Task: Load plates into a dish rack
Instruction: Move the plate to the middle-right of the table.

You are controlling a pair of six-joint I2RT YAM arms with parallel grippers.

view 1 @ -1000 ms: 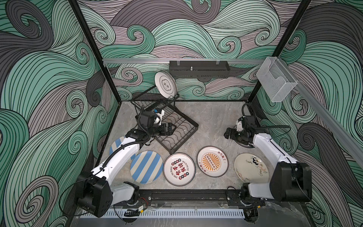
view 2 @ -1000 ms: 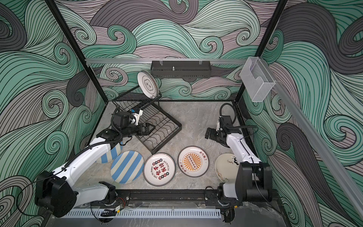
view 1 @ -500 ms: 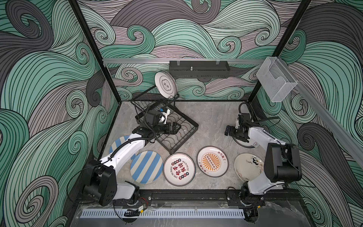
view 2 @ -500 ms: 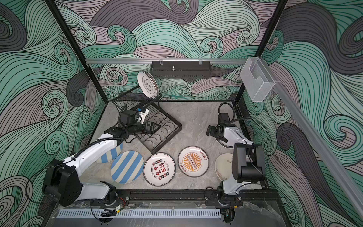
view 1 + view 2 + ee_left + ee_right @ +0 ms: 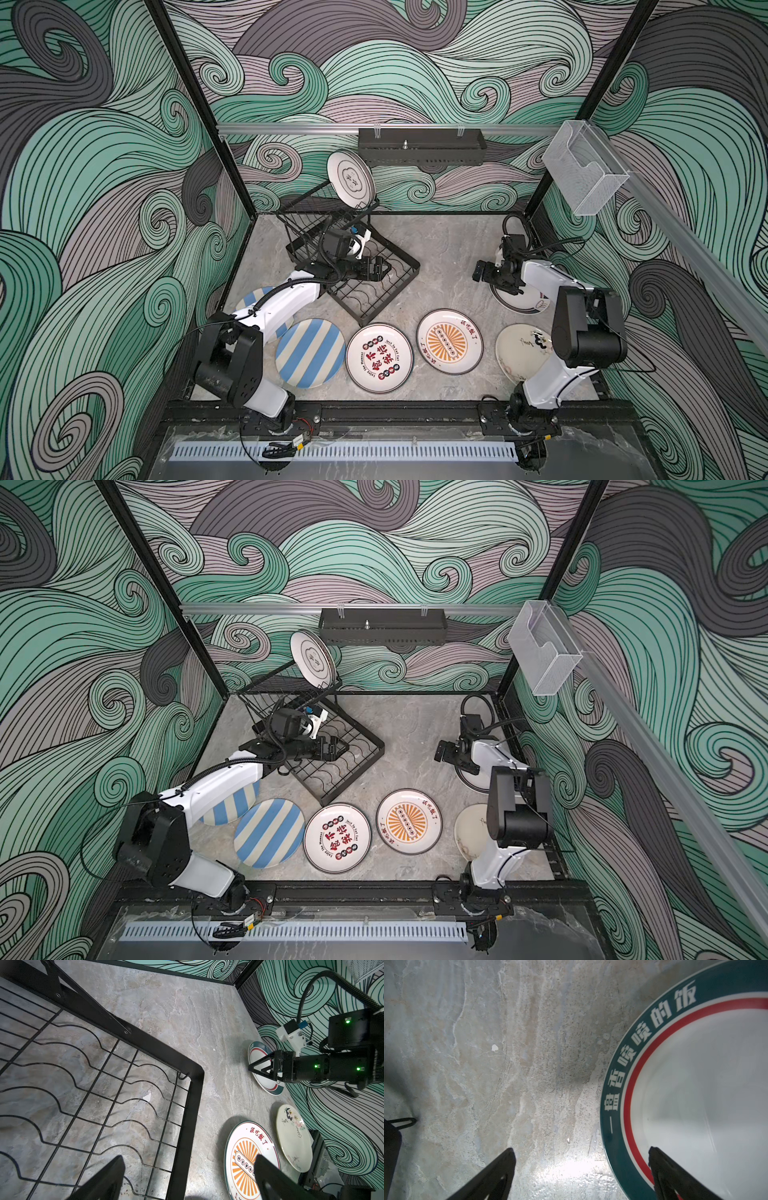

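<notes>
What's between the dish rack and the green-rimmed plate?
Bare grey marbled tabletop, from black wire dish rack to green-rimmed white plate, in left wrist view.

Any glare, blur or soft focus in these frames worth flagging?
Right wrist view: bright glare on the tabletop near the open right gripper; the white centre of the green-rimmed plate looks streaky. Left wrist view: the fingers of the left gripper are soft, the dish rack sharp. Both top views: even light, soft shadows.

One white plate (image 5: 351, 178) stands on edge atop the black two-tier wire dish rack (image 5: 365, 291), while six patterned plates (image 5: 379, 357) lie flat near its base.
</notes>
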